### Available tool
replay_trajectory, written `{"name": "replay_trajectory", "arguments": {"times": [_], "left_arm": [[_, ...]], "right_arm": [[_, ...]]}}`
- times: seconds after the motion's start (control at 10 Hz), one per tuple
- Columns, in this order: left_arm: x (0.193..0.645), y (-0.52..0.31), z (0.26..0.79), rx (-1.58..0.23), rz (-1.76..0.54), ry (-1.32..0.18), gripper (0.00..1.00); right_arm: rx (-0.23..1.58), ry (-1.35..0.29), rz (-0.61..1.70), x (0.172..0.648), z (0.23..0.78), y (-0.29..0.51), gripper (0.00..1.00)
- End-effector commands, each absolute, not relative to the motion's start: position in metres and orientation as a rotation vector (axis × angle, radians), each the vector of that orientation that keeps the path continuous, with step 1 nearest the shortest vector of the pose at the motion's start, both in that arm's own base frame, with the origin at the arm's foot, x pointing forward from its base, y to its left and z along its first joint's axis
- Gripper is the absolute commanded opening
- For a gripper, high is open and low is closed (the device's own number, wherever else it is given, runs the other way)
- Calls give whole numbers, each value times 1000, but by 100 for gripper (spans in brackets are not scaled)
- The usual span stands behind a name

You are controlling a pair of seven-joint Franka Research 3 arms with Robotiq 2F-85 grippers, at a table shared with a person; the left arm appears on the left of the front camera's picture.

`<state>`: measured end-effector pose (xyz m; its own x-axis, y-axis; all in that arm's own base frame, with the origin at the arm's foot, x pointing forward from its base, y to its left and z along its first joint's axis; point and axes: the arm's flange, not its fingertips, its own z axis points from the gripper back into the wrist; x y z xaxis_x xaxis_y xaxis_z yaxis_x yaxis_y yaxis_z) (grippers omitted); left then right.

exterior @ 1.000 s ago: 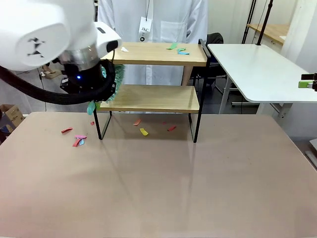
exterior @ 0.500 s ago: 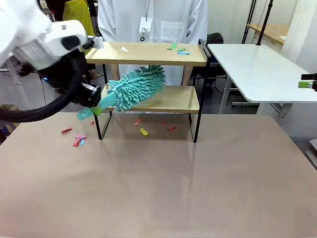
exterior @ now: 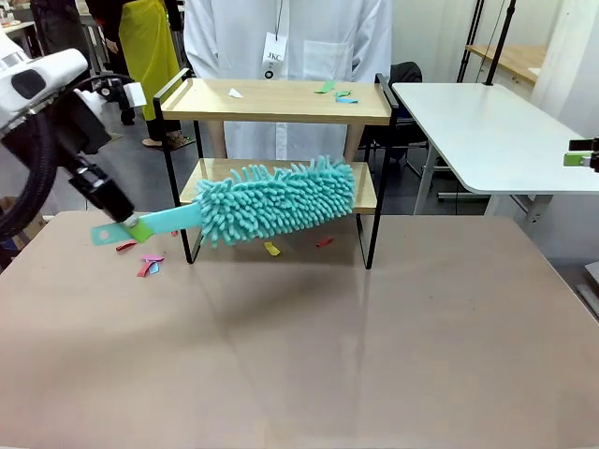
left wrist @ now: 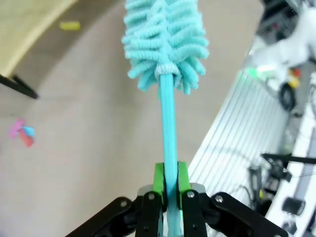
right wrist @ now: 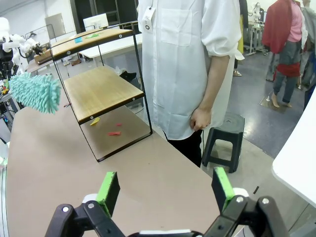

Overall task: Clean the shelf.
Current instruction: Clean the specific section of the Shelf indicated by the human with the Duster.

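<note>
The shelf [exterior: 281, 101] stands at the table's far side, with two wood boards in a black frame. Small paper scraps [exterior: 335, 92] lie on its top board. My left gripper [exterior: 131, 230] is shut on the handle of a teal fluffy duster [exterior: 276, 201]. The duster's head hangs above the table just in front of the lower board and hides most of that board. In the left wrist view the pads [left wrist: 158, 180] clamp the duster's handle [left wrist: 168, 123]. My right gripper [right wrist: 165, 190] is open and holds nothing. In its view the shelf [right wrist: 98, 84] stands beside the duster head [right wrist: 35, 91].
Coloured scraps lie on the table left of the shelf [exterior: 150, 262] and under it [exterior: 271, 249]. A person in a white coat [exterior: 290, 37] stands behind the shelf. A white side table [exterior: 487, 131] is at the right. A black stool [right wrist: 222, 138] stands by the person.
My left arm has drawn back to the left. The duster has swung out from beside the shelf's left end, and its head now stretches across in front of the lower board.
</note>
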<state>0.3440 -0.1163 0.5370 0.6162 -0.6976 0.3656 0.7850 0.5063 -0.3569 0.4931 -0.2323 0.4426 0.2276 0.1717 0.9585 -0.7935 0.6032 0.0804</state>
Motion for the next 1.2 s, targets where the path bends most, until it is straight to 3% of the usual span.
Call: {"name": "replay_trajectory", "arguments": {"times": [0.0,0.3,0.6,0.9,1.0,1.1], "left_arm": [[347,-98,582,-394,-968,-124,13],[324,-87,619,-88,-1215,21,13],[304,-77,663,125,-1249,296,13],[306,-84,672,205,-1236,459,13],[312,-91,666,228,-1250,479,13],[296,-79,669,172,-1204,402,13]], "right_arm": [[646,-1155,740,493,445,-231,100],[646,-1155,740,493,445,-231,100],[646,-1155,740,493,445,-231,100],[646,-1155,740,493,445,-231,100],[646,-1155,740,493,445,-231,100],[646,-1155,740,493,445,-231,100]]}}
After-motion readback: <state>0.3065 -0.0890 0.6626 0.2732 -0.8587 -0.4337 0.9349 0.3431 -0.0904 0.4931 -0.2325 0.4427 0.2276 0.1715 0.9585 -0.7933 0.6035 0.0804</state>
